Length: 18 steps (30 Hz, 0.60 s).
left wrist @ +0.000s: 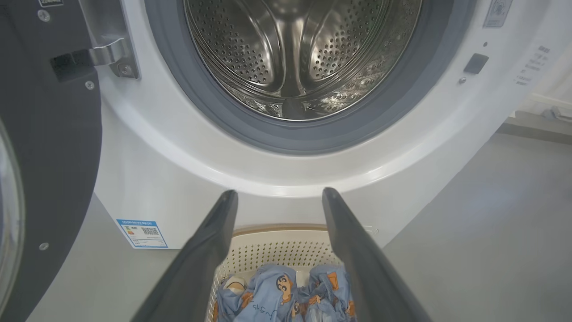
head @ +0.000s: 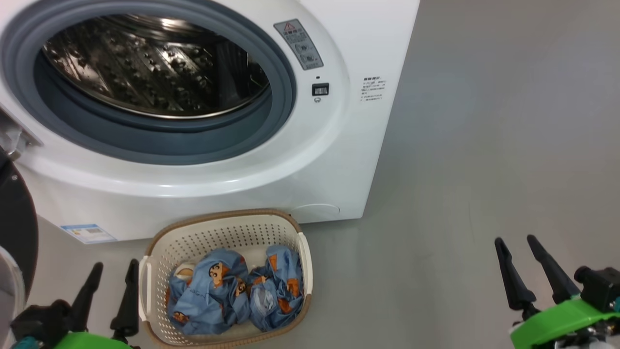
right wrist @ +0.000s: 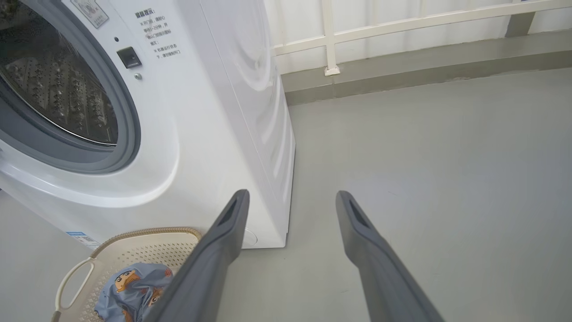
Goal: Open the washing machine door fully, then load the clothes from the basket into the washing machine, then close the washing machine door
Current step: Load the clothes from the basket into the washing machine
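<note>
The white washing machine (head: pixel 339 160) stands with its steel drum (head: pixel 155 63) exposed inside a grey rubber ring. Its black door (head: pixel 17 228) hangs swung open at the far left, also seen as the door (left wrist: pixel 49 147) in the left wrist view. On the floor before the machine sits the cream basket (head: pixel 203 237), holding two blue cartoon-print clothes (head: pixel 232 291). My left gripper (head: pixel 115 269) is open just left of the basket, well above the floor. My right gripper (head: pixel 516 242) is open over bare floor far to the basket's right. In the left wrist view the clothes (left wrist: pixel 281 295) lie between my fingers (left wrist: pixel 210 241).
A grey floor (head: pixel 484 145) spreads to the machine's right. A blue label (head: pixel 89 233) marks the machine's lower left corner. In the right wrist view a white railing (right wrist: pixel 402 27) and low kerb run behind the machine. The basket (right wrist: pixel 134 250) sits close to the machine's front.
</note>
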Available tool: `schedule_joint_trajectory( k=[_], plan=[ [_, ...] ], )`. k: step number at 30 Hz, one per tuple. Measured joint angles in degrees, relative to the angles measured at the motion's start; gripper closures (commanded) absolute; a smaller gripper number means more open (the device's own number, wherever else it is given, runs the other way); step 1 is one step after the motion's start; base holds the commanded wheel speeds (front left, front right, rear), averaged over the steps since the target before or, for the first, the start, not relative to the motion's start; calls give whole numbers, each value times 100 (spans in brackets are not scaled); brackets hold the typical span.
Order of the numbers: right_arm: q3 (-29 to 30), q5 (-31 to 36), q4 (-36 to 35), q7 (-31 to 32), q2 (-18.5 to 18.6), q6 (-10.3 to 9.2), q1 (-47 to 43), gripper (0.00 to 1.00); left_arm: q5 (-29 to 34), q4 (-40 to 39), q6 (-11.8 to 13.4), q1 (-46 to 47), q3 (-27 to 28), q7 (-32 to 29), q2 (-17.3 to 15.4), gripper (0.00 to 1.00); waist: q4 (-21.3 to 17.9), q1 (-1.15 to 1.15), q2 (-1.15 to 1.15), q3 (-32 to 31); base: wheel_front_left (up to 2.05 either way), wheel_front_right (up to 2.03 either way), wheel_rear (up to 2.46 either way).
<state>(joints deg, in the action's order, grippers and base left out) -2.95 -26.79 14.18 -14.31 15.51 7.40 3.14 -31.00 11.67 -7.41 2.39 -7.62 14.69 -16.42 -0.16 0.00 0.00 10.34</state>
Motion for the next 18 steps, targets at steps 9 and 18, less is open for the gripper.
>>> schedule_joint_trajectory(
  k=[9,18],
  plan=[
    [-20,52,-83,0,-155,0,313,0,-119,840,0,437,-589,0,125,0,-65,0,0,387,0,0,0],
    [-59,281,-174,0,-368,0,872,0,-456,2198,1,1771,-1680,-5,-3,0,-184,0,0,1198,0,0,0]
  ],
)
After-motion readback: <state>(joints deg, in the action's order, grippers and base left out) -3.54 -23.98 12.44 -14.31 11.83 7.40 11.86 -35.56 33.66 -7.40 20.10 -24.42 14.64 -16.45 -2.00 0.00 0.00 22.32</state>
